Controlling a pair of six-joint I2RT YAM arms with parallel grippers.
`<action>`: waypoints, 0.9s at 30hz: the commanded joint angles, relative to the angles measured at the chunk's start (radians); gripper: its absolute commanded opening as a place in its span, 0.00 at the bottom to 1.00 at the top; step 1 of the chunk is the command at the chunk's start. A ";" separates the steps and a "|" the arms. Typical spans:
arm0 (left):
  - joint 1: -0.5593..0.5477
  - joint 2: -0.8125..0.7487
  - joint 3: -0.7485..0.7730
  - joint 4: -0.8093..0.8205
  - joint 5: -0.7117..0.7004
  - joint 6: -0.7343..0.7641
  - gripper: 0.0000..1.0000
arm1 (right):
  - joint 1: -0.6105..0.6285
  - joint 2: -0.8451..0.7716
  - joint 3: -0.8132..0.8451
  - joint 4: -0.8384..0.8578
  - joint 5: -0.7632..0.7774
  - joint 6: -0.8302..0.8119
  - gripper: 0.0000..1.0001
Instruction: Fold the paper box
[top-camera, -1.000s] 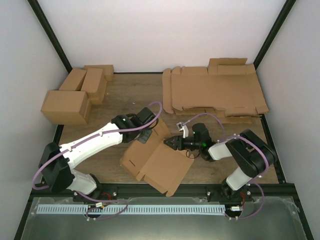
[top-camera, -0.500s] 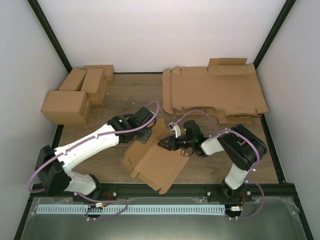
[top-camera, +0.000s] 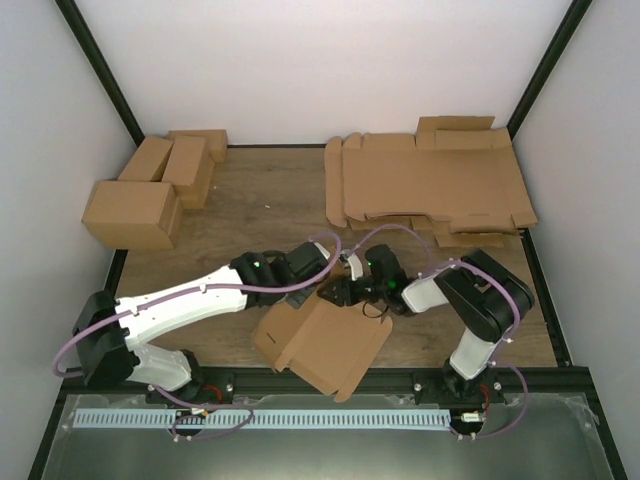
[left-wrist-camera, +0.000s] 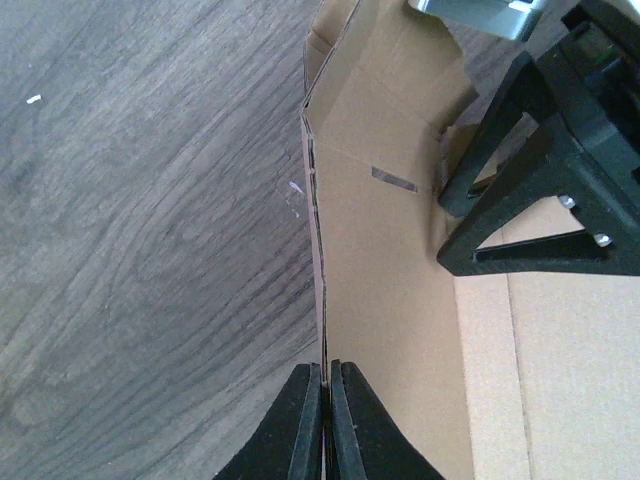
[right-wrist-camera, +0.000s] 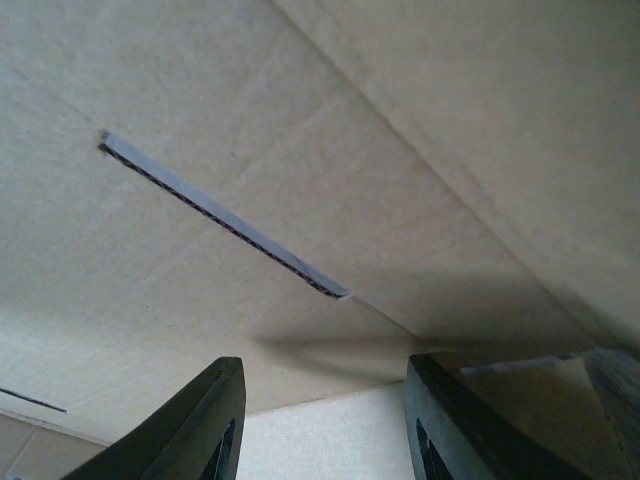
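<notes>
Left pincer clamped on paper box edge, right pincer parted at cardboard

Bare counter between boxes far left and sheets far right, paper box filling near centre

We logged finished brown boxes far left of the jaws, flat cardboard sheets beyond them, wooden table beneath.

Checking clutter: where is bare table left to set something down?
Bare table at the back middle, between the finished boxes and the pile of flat sheets. Crowded in front, where left hand and right hand meet at the paper box.
</notes>
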 joint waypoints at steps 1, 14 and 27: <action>-0.041 0.011 -0.012 0.000 -0.086 -0.018 0.04 | 0.010 -0.095 -0.043 -0.002 0.056 -0.027 0.45; -0.053 0.004 0.020 -0.034 -0.174 0.041 0.04 | -0.005 -0.459 -0.030 -0.253 0.364 -0.270 0.54; -0.099 -0.009 0.065 -0.062 -0.282 0.096 0.04 | -0.026 -0.267 0.210 -0.346 0.338 -0.415 0.44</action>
